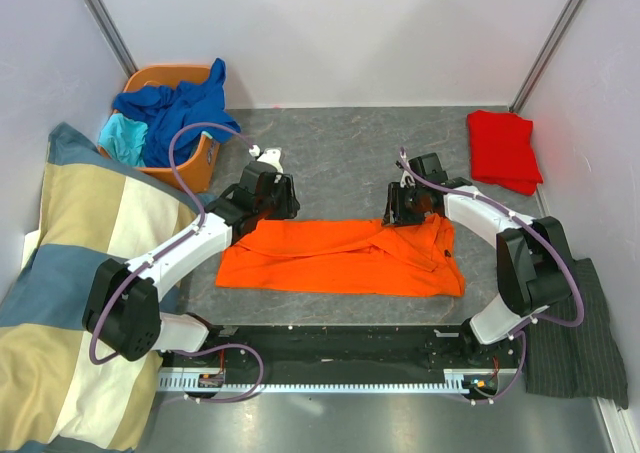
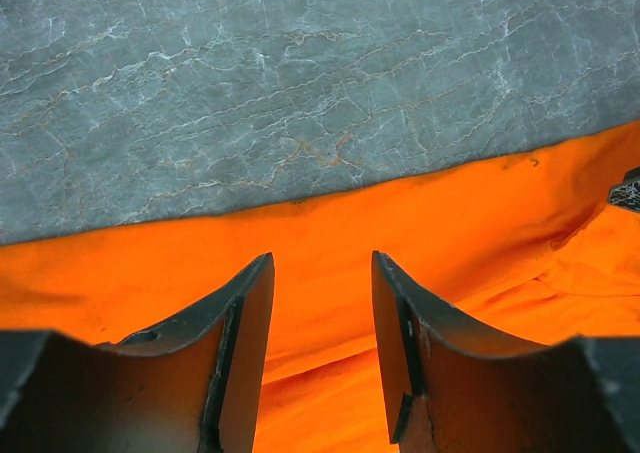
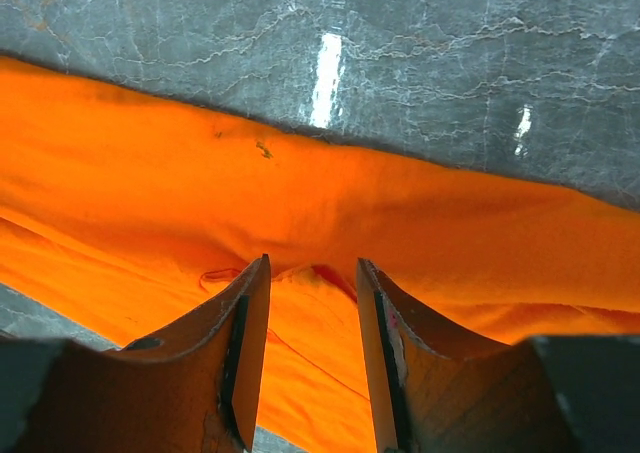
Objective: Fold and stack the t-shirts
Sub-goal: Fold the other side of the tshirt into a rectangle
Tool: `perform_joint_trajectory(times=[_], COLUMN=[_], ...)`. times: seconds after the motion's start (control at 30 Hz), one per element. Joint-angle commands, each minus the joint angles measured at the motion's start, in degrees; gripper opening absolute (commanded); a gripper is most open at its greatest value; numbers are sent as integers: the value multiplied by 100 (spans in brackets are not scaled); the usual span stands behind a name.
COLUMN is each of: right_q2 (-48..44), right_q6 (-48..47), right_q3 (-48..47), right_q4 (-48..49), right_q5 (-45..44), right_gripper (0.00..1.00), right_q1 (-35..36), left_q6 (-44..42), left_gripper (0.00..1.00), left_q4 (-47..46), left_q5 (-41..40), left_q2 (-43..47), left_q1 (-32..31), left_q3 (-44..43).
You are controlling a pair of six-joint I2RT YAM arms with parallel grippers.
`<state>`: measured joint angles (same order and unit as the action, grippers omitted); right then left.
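At the centre of the tabletop (image 1: 340,163), the orange t-shirt (image 1: 340,258) is laid out as a long band running from 9 o'clock to 3 o'clock, with looser, doubled cloth bunched at its 3 o'clock end. The left gripper (image 2: 320,263) is set over the band's 12 o'clock edge toward the 9 o'clock end. Its jaws are parted and nothing is held between them; flat cloth is seen through the gap. The right gripper (image 3: 312,265) is set at the same edge toward the 3 o'clock end, jaws likewise parted, with a small pucker of orange cloth raised between the tips. No closed hold on it is shown. A red t-shirt (image 1: 503,148) is lying folded at 2 o'clock. A blue t-shirt (image 1: 170,103) and a turquoise t-shirt (image 1: 125,133) are heaped in an orange basket (image 1: 200,163) at 10 o'clock.

The orange t-shirt is judged to be light, limp and without stiffness. It is expected to sag from whatever points are pinched, and to drag slightly on the stone-patterned surface rather than slide freely. It is not fragile, so a firm pinch can be afforded. A hold is best taken on the 12 o'clock edge at two well-separated points, with every layer gathered into each pinch, so that the fold is carried over evenly and no lower layer is left behind.
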<state>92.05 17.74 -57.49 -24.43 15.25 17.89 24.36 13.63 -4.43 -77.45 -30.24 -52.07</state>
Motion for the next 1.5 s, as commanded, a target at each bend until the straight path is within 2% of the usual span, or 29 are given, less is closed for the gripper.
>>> perform_joint_trajectory(times=[0.0,0.47,0.5,0.57,0.6,0.7,0.8,1.13,1.47], right_q2=[-3,-143,-144,-152,-152,-161,-231,-942,-1207], right_q6=[-121,-51,-60,-51,-42,-42,-16,256,388], right_q3=[-34,168,186,195,195,177,195,370,625], right_q4=[52,-27,-27,-27,-27,-62,-106,-607,-976], right_q5=[163,260,260,233,233,233,216,295,550], right_gripper=[47,43,41,30,21,6,0,0,3], right_q1=[48,162,180,171,171,180,180,347,716], left_q6=[87,113,113,95,95,104,122,122,148], left_gripper=[50,49,49,49,49,49,49,47,47], left_q4=[-71,-53,-62,-36,-44,-36,-36,-53,-71], left_q5=[-146,-137,-155,-164,-181,-173,-155,-58,-32], left_q2=[72,-25,-25,-16,-16,-33,-42,-156,-121], left_q1=[9,18,18,18,18,18,18,18,18], left_q3=[31,66,75,66,66,66,66,57,180])
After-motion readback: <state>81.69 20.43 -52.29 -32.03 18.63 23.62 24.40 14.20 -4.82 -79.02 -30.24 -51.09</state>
